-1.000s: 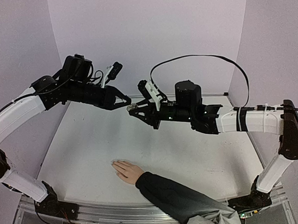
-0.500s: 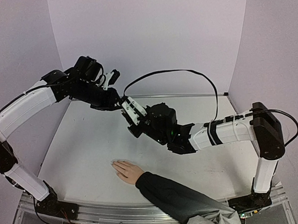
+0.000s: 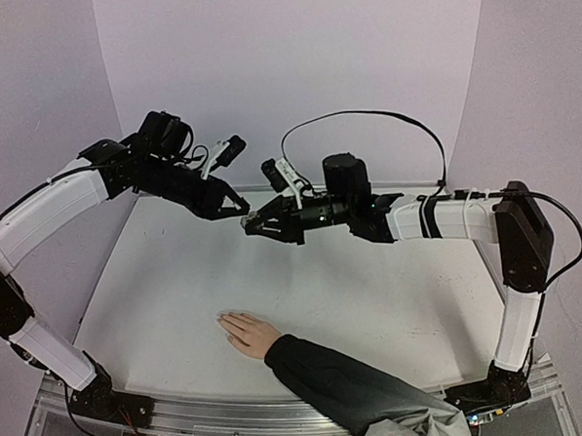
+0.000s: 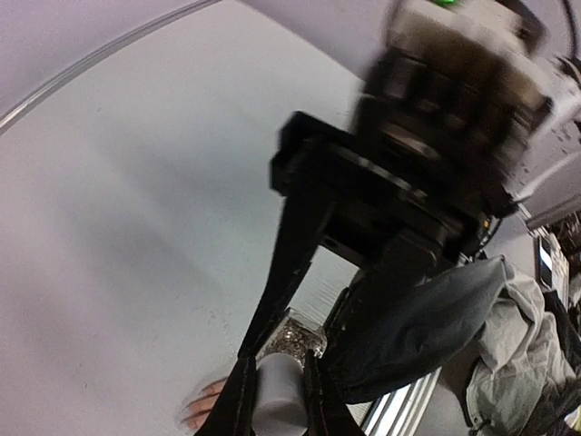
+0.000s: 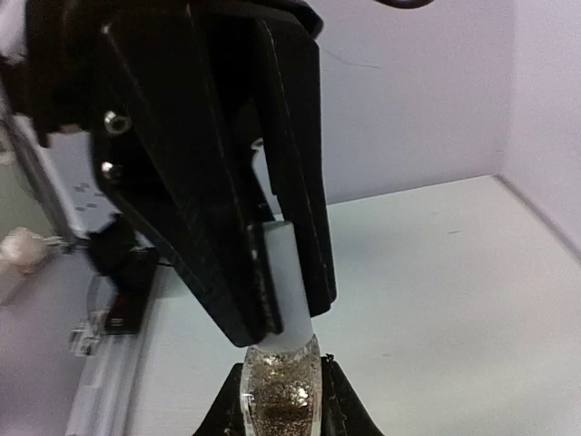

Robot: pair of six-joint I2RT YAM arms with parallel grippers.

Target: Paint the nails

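Right gripper (image 3: 250, 223), clenching the glitter bottle (image 5: 281, 391), has risen to twelve o'clock; left gripper (image 3: 240, 209) grasps its cap (image 5: 289, 282). Uncapping looks underway, painting not begun.

The left arm (image 3: 47, 211) is reaching up and rightward, its left gripper (image 3: 240, 208) pinching a cap (image 4: 277, 392). The right arm (image 3: 447, 220) is rising from its base and stretching leftward, forearm roughly level, with the right gripper (image 3: 250, 226) clamping a bottle (image 5: 281, 389). The two grippers are meeting tip to tip.
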